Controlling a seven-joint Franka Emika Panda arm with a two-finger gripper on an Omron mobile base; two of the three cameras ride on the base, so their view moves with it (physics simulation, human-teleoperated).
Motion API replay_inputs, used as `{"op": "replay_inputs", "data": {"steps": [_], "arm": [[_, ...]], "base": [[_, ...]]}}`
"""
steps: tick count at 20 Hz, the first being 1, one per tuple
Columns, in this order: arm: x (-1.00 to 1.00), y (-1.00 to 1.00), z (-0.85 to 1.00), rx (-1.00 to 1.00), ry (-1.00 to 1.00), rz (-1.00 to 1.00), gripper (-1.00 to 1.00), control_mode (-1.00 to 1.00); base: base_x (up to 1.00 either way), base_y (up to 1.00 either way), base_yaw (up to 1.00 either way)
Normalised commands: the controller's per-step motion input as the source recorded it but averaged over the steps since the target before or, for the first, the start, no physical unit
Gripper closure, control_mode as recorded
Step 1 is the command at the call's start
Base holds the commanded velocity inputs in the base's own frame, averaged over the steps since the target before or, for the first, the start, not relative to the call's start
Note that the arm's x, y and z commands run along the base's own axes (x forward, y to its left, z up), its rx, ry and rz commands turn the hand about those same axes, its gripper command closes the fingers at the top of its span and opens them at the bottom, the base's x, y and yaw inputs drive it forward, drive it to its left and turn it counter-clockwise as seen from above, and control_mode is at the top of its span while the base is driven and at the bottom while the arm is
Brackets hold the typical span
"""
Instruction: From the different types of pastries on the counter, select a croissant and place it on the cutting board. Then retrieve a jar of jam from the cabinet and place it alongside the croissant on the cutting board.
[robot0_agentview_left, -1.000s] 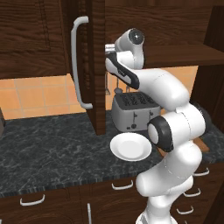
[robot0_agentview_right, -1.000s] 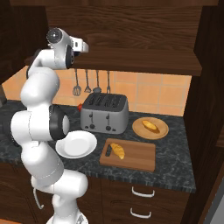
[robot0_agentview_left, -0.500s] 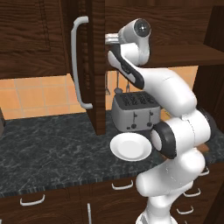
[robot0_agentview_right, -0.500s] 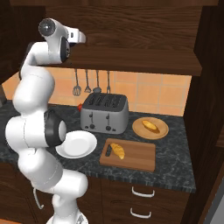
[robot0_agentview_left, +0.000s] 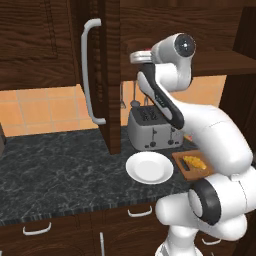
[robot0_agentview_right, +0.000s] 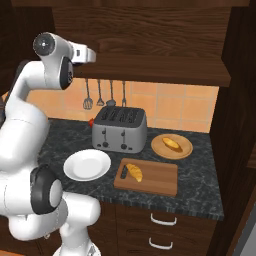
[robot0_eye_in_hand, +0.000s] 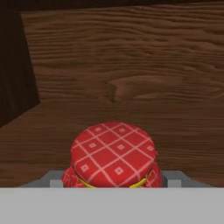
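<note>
- Kitchen setup: black marbled counter (robot0_agentview_right: 200, 150) under dark wood cabinets, orange tile backsplash behind with utensils (robot0_agentview_right: 99, 94) hanging on it.
- On the counter there's a silver toaster (robot0_agentview_right: 119, 130), a round white plate (robot0_agentview_right: 87, 165) in front of it, and a round tan plate (robot0_agentview_right: 184, 149) holding a smooth bun (robot0_agentview_right: 171, 144).
- The cutting board (robot0_agentview_right: 155, 179) lies with its long side running along the counter's front edge, slot handle at the end nearest the white plate. The croissant (robot0_agentview_right: 133, 172) is on it, right by the handle end, lying diagonal across the board.
- Cabinet (robot0_agentview_left: 107, 75) door is swung open, grey bar handle (robot0_agentview_left: 89, 70) vertical.
- The arm's hand is up inside the cabinet. In the hand view the jar of jam (robot0_eye_in_hand: 113, 158) has its red checkered lid facing the camera, right at the gripper (robot0_eye_in_hand: 112, 183).
- Can't tell whether the fingers are apart or pinched on the jar, the tips are hidden.
</note>
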Motion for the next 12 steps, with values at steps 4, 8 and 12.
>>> {"op": "replay_inputs", "data": {"steps": [4, 8, 12], "arm": [[-1.0, -0.18, -0.31, 0.0, 0.0, 0.0, 1.0, -1.0], [-1.0, -0.17, -0.31, 0.0, 0.0, 0.0, 1.0, -1.0], [-1.0, -0.34, -0.45, 0.0, 0.0, 0.0, 1.0, -1.0]], "base": [[0.0, 0.0, 0.0], [0.0, 0.0, 0.0], [0.0, 0.0, 0.0]]}}
